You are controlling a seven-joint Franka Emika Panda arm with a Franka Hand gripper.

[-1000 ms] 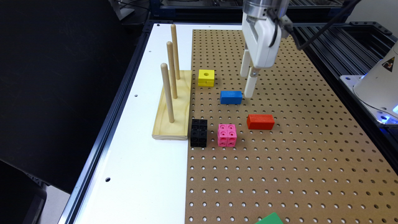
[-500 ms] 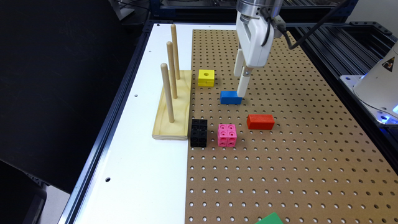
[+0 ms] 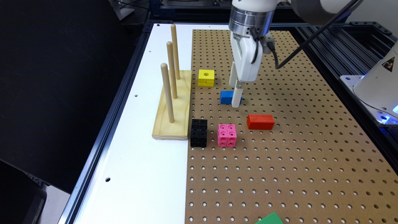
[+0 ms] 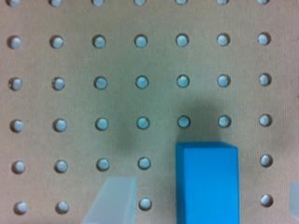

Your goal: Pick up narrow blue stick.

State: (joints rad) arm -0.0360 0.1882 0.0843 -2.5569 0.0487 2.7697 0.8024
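While the white gripper (image 3: 236, 101) hangs low over the brown board full of holes (image 3: 311, 155), its tips reach down to the narrow blue stick (image 3: 227, 97). In the wrist view, the gripper (image 4: 205, 205) is wide open. One pale finger (image 4: 114, 200) stands to one side of the blue stick (image 4: 208, 184), with a bit of bare board between them. The other finger just peeks in at the far edge of that picture, on the other side of the stick. So the stick lies between the two fingers, and I see neither one touching it. The gripper holds nothing.

The blue stick lies flat on the board. In the exterior view a finger stands in front of its end on that view's right. The yellow cube with a hole (image 3: 206, 77) sits near it, farther back and toward that view's left. The red block (image 3: 260, 121) lies nearer the camera and toward that view's right, apart from the stick. A pink block (image 3: 227, 135) and a black block (image 3: 199, 132) sit side by side in front. A wooden base with three pegs (image 3: 173, 105) stands on the white strip beside the board.
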